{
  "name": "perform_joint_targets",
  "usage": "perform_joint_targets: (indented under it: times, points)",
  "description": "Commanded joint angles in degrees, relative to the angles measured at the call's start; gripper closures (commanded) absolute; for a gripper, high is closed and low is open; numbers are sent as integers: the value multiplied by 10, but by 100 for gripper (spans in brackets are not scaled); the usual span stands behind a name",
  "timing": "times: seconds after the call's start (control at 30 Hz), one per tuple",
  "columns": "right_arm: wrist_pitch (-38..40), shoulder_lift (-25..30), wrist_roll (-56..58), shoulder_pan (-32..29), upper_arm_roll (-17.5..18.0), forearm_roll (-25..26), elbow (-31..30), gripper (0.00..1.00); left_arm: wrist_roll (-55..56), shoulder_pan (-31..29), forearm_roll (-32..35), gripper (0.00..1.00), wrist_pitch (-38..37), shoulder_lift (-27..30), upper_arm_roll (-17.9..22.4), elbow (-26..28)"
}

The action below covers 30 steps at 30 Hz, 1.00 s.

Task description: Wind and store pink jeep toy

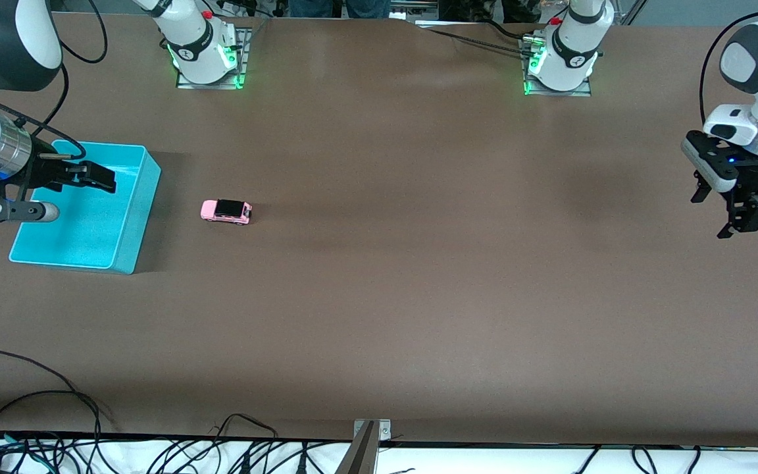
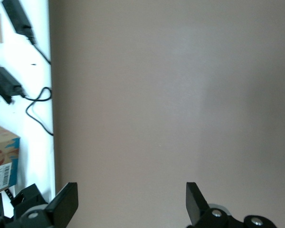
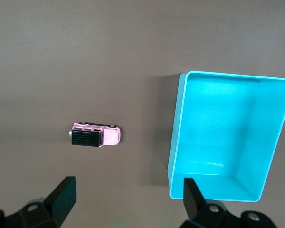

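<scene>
The pink jeep toy [image 1: 226,211] stands on the brown table beside the turquoise bin [image 1: 141,220], toward the right arm's end of it. It has a pink body and a black roof. The bin holds nothing. My right gripper [image 1: 104,178] is open and empty, up in the air over the bin. In the right wrist view the jeep [image 3: 95,135] and the bin [image 3: 176,142] both show past the open right gripper [image 3: 128,197]. My left gripper [image 1: 723,212] is open and empty over the table at the left arm's end, moving. The left wrist view shows only bare table between its fingers [image 2: 131,202].
The two arm bases [image 1: 206,49] [image 1: 560,59] stand at the table's edge farthest from the front camera. Cables [image 1: 56,421] lie along the nearest edge. The left wrist view shows cables [image 2: 38,102] and a box [image 2: 2,159] off the table's edge.
</scene>
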<state>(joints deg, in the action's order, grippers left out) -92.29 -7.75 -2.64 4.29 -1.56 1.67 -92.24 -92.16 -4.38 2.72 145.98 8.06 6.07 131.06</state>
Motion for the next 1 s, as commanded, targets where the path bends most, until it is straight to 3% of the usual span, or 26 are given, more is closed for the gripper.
perform_joint_targets:
  times: [0.0, 0.4, 0.8, 0.97]
  points:
    - [4, 7, 30, -2, -1, -12, 7, 0, 44, -1, -42, 0, -41, 5, -2, -29]
    - [2, 5, 68, 4, 17, -24, 18, 0, 236, 1, -40, 0, -203, 6, -7, -122]
    - [-9, -16, 319, 4, 18, -25, 3, 0, 448, 2, -31, 0, -416, 5, -47, -263]
    - [-47, -19, 426, 5, 19, -25, -34, 0, 541, 3, -3, 0, -477, 5, -75, -303]
